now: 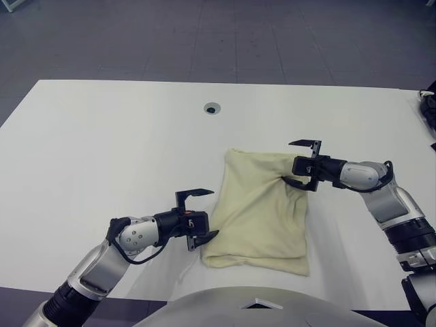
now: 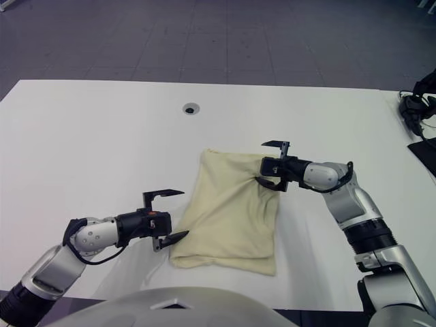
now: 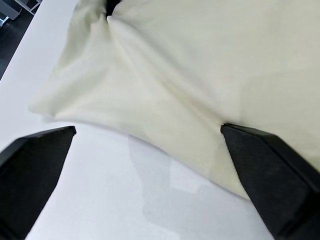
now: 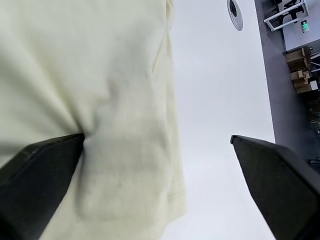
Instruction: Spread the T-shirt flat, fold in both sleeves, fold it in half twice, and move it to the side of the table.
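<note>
White table (image 1: 102, 136) carries folded T-shirt (image 1: 259, 218); left claw (image 1: 212, 212) and right claw (image 1: 289, 161), both released, flank its edges.

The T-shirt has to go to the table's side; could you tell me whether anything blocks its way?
Nothing visible does. Toward the left edge of the table, only the left gripper rests beside the T-shirt; the hole lies farther back.

A pale yellow T-shirt (image 1: 262, 211), folded into a rough rectangle, lies on the white desk (image 1: 102, 150), with a small round hole (image 1: 212, 107) beyond it. The left gripper (image 1: 213, 213) sits at the shirt's near left corner, jaws apart. The right gripper (image 1: 289, 161), jaws also apart, touches the far right edge, where the cloth puckers.
</note>
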`<state>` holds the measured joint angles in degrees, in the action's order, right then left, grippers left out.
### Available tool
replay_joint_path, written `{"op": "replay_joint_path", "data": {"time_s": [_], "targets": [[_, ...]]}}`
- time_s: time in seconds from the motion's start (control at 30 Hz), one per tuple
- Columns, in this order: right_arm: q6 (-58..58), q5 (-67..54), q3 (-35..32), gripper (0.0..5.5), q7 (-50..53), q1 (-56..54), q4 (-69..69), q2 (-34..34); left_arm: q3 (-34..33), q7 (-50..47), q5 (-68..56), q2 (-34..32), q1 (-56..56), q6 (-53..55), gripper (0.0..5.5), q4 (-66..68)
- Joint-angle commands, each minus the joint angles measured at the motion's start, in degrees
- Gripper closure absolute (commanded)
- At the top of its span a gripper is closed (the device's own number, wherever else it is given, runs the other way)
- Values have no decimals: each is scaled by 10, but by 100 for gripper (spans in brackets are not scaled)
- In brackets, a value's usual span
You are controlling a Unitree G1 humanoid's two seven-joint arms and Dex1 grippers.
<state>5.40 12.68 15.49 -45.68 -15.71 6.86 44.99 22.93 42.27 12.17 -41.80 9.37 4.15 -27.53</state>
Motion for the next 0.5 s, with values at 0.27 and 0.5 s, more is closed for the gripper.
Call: {"op": "replay_joint_path", "data": {"time_s": [0.27,0.5], "targets": [[-87,-97,-34,12,-71,31,-117,-7,-7,-3,-11,15,12,16,10,14],[-168,-186,-111,12,-83,28,-185,7,-71,20,-129,23,13,20,10,-69]]}}
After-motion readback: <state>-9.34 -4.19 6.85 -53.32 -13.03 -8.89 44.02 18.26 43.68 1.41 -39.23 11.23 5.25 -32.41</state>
